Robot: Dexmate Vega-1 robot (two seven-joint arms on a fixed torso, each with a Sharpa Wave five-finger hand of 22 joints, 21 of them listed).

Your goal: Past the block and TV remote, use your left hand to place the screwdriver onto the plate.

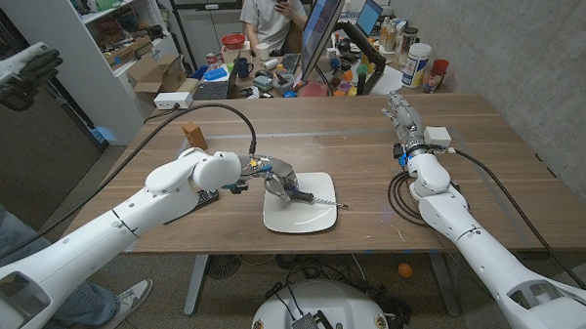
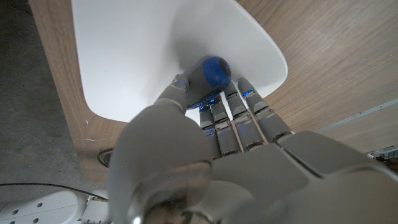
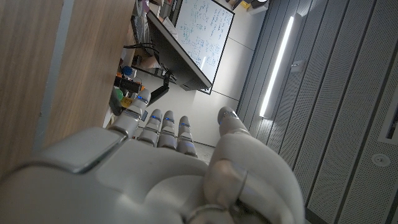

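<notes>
My left hand (image 1: 277,175) is over the white square plate (image 1: 300,215) near the table's front middle and grips the screwdriver (image 1: 323,200) by its handle. The thin shaft points right, low across the plate, with its tip by the plate's right edge. In the left wrist view the blue-ended handle (image 2: 213,72) sits between my fingers (image 2: 244,118) and thumb, just over the plate (image 2: 143,50). The wooden block (image 1: 193,136) stands at the back left. The dark TV remote (image 1: 207,197) lies under my left forearm. My right hand (image 1: 403,114) is held at the far right, fingers extended, holding nothing.
A black cable coil (image 1: 407,195) and a small white box (image 1: 437,136) lie by my right arm. Monitors, cups and clutter line the far edge, with a person (image 1: 273,14) seated behind. A person's gloved hand (image 1: 12,72) is raised at the far left.
</notes>
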